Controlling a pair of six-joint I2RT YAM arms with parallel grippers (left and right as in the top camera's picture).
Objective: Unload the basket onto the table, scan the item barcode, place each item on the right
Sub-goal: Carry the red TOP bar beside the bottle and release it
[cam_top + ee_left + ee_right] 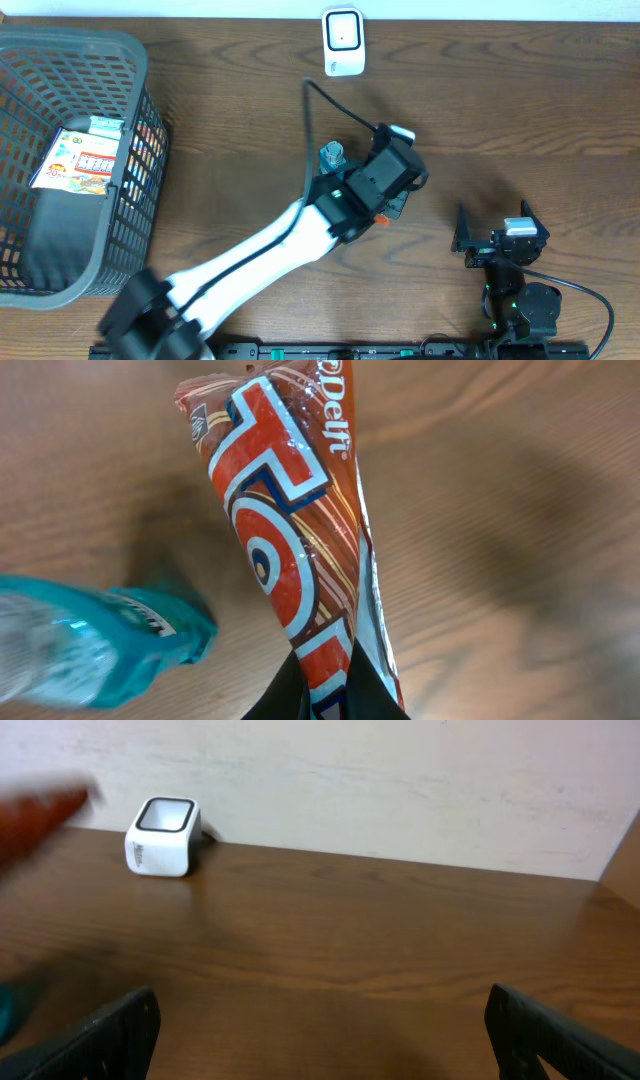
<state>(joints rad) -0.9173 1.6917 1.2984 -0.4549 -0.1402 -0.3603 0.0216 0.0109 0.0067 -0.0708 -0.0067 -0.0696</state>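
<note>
A red, white and blue snack packet (285, 530) marked "Delfi" is pinched at its lower end by my left gripper (328, 678), which is shut on it above the wooden table. From overhead the left gripper (392, 188) sits mid-table and covers most of the packet; only an orange edge of the packet (380, 218) shows. The white barcode scanner (343, 42) stands at the table's far edge, also in the right wrist view as the scanner (163, 837). My right gripper (495, 224) rests near the front right, open and empty, the right gripper (320, 1030) facing the scanner.
A teal bottle (331, 155) stands just left of the left gripper, close beside the packet as the bottle (90, 650). A dark mesh basket (120, 240) with several packaged items fills the left side. A black cable (308, 130) runs along the left arm.
</note>
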